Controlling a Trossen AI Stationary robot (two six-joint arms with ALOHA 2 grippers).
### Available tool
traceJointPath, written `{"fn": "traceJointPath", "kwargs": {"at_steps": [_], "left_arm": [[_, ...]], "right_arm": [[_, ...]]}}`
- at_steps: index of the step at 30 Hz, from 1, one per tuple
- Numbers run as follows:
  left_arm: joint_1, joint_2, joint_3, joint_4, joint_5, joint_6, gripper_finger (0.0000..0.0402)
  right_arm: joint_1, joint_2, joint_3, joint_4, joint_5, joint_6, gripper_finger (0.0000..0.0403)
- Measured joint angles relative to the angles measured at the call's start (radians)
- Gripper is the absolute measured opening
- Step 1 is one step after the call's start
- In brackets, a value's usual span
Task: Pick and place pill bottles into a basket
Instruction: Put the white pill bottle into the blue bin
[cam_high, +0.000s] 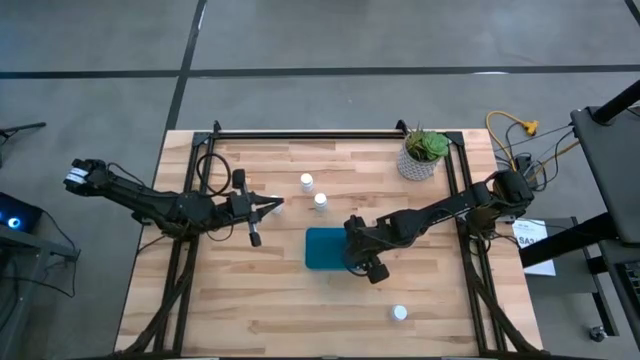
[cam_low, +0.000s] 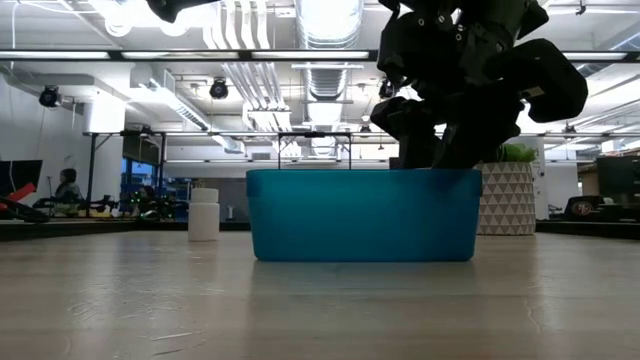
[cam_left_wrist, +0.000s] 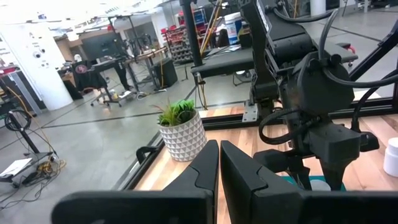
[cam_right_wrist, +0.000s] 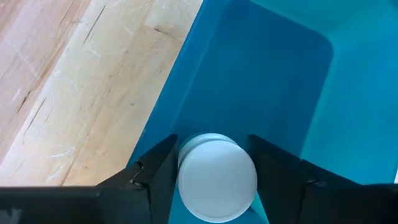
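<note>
The right gripper (cam_high: 352, 262) hangs over the right edge of the small teal-blue rectangular plastic basket (cam_high: 322, 248) at the middle of the pale wooden table (cam_high: 250, 310). Its two dark fingers (cam_right_wrist: 158, 171) stand on either side of a small white cylindrical pill bottle (cam_right_wrist: 216, 177) with a round white cap, inside the basket; whether they grip it or stand just clear cannot be told. Three more white bottles (cam_high: 307, 182) (cam_high: 320, 202) stand on the table beyond the basket's far side, and another (cam_high: 400, 313) stands on its near side, well apart towards the right. The left gripper (cam_high: 272, 206) waits left of the basket, jaws pressed together on nothing. A white patterned plant pot (cam_high: 420, 162) with a green plant sits beyond the basket at the far right corner.
</note>
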Motion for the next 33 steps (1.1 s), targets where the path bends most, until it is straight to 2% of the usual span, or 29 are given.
{"fn": "traceJointPath", "kwargs": {"at_steps": [15,33], "left_arm": [[0.000,0.000,0.001,0.000,0.000,0.000,0.0000],[0.000,0.000,0.002,0.000,0.000,0.000,0.0000]], "right_arm": [[0.000,-0.006,0.029,-0.013,0.000,-0.020,0.0180],[-0.002,-0.006,0.183,-0.220,0.026,0.010,0.0180]]}}
